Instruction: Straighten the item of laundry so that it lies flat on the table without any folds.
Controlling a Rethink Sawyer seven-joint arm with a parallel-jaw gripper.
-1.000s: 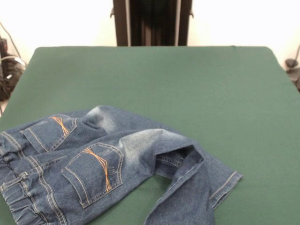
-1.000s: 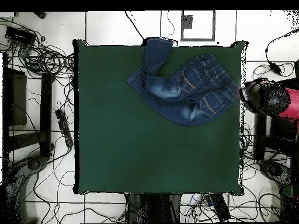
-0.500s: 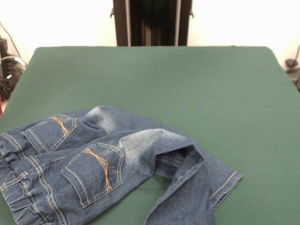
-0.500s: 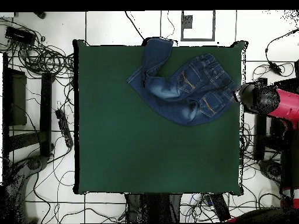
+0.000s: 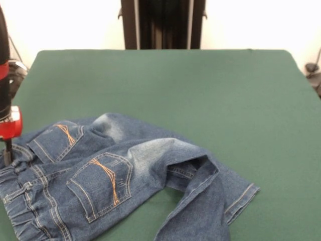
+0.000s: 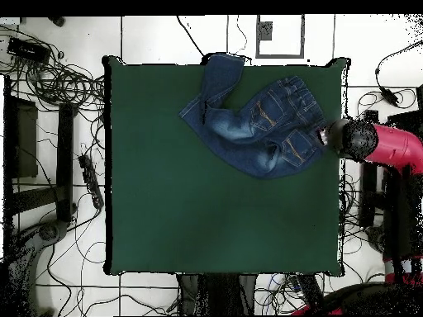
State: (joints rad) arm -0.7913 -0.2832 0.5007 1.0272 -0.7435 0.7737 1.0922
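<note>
Two orange-stitched pockets show on the crumpled jeans (image 5: 115,175), no readable label; gripper (image 5: 7,153) at nine o'clock, its opening impossible to judge.

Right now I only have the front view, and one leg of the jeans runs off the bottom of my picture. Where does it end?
Observer: In the overhead view, that leg of the jeans runs to the table edge opposite the robot's base. Its cuff reaches that edge.
Operator: And the waistband, cut off at my left?
Observer: The waistband lies wholly on the table, just short of the side edge.
Operator: Where does the arm come in from?
Observer: The arm reaches in across that same side edge, with the gripper at the waistband.
</note>
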